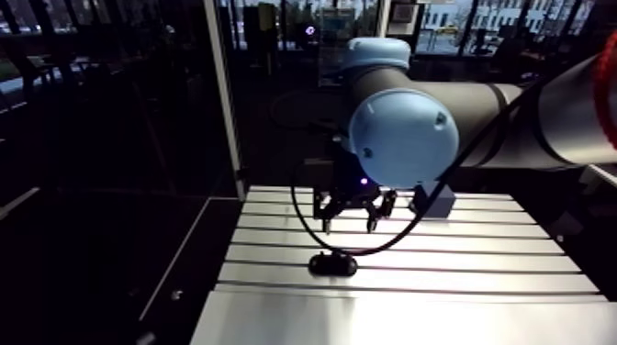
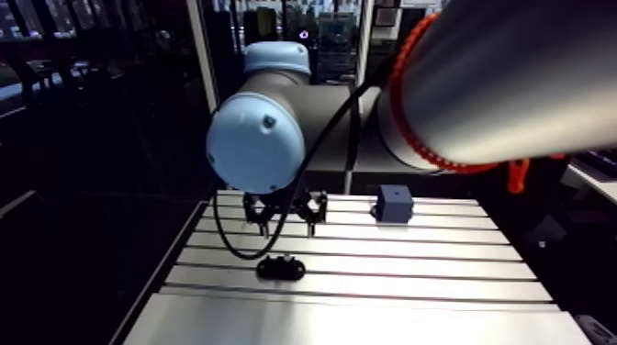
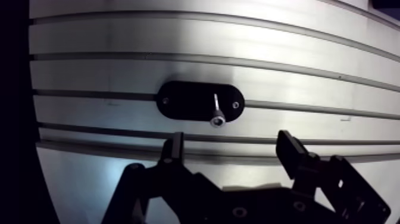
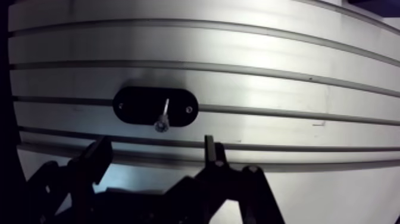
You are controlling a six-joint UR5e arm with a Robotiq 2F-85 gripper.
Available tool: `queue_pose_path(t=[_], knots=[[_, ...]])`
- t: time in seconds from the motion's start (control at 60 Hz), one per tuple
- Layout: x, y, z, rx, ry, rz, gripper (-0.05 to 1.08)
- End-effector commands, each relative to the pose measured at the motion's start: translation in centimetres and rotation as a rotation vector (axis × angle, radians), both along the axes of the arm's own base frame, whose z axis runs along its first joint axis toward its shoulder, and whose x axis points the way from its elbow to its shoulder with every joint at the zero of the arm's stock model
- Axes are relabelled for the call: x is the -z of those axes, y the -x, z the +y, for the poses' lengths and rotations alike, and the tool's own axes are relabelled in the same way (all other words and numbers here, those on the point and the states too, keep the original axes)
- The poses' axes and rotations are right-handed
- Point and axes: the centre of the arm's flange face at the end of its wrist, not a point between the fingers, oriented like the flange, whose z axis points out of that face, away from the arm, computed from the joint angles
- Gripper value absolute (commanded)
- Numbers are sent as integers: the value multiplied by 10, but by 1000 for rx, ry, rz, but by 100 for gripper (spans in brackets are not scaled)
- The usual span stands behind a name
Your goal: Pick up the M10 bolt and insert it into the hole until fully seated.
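**Arm view:** The claw (image 1: 353,216) hangs over the slotted counter (image 1: 514,275). A black oval holder (image 1: 332,264) lies just on its near side, and a blue block (image 1: 439,200) sits farther back to the right.

**Wrist view:** The claw's fingers are spread wide and hold nothing. The slim silver bolt (image 3: 216,112) rises from the holder just ahead of them, apart from both. If the claw comes down off-centre, one finger could strike the bolt's head. The fingers could also close on it askew, leaving it tilted enough to jam at the hole.
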Motion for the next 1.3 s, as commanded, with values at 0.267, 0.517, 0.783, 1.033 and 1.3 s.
queue_pose_path(t=[0.267, 0.517, 0.783, 1.033, 1.3], knots=[[17, -6, 0, -2, -1, -31, 32], [33, -1, 1, -3, -1, -39, 42], [44, 1, 1, -4, 0, -55, 46], [50, 0, 0, -7, 0, -68, 49], [54, 1, 1, -6, 1, -76, 53]])
